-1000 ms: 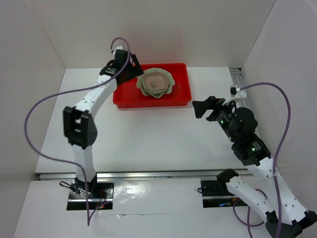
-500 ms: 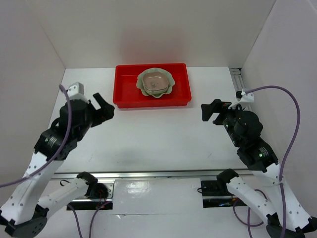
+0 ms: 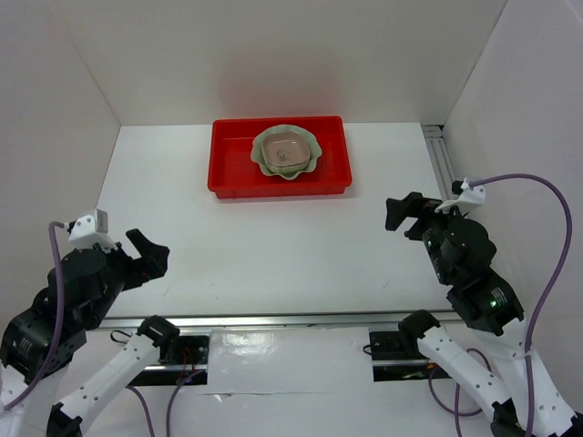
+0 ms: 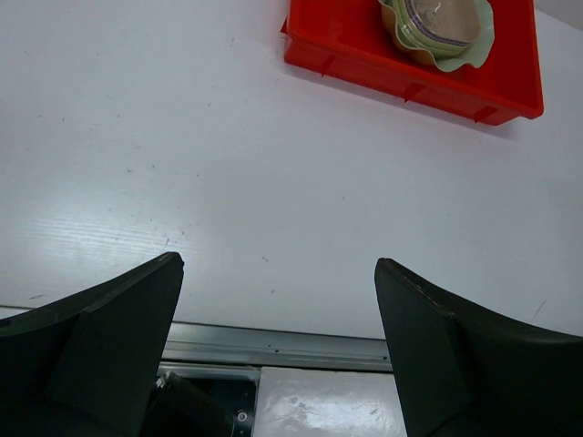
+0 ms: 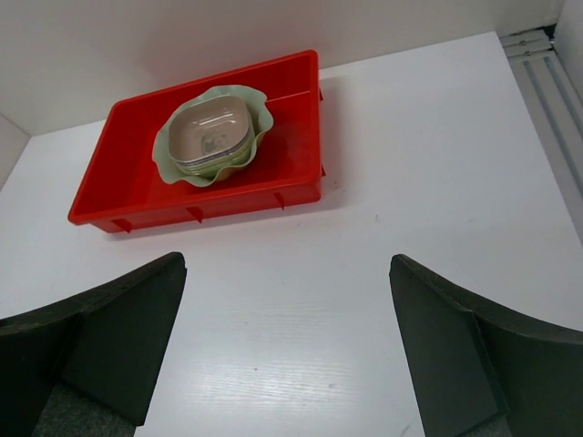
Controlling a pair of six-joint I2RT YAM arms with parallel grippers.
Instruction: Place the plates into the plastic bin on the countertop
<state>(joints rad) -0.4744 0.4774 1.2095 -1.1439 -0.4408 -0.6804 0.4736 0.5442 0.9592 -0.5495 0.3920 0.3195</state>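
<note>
The red plastic bin (image 3: 228, 173) stands at the back of the white countertop (image 3: 273, 246). Inside it the large pale-green scalloped plate (image 3: 312, 155) holds a stack of small rounded-square plates (image 3: 286, 151), a tan-pink one on top. The bin (image 4: 364, 64) and the stack (image 4: 442, 20) show in the left wrist view, and the bin (image 5: 137, 182) and stack (image 5: 211, 135) in the right wrist view. My left gripper (image 3: 146, 258) is open and empty near the front left edge. My right gripper (image 3: 401, 211) is open and empty at the right, well apart from the bin.
White walls close in the countertop on three sides. A metal rail (image 3: 441, 159) runs along the right wall and another (image 3: 273, 320) along the front edge, also in the left wrist view (image 4: 273, 346).
My left arm has pulled back from the bin's left end to the front left edge, its gripper open and empty. My right arm has drawn back a little toward the right.
</note>
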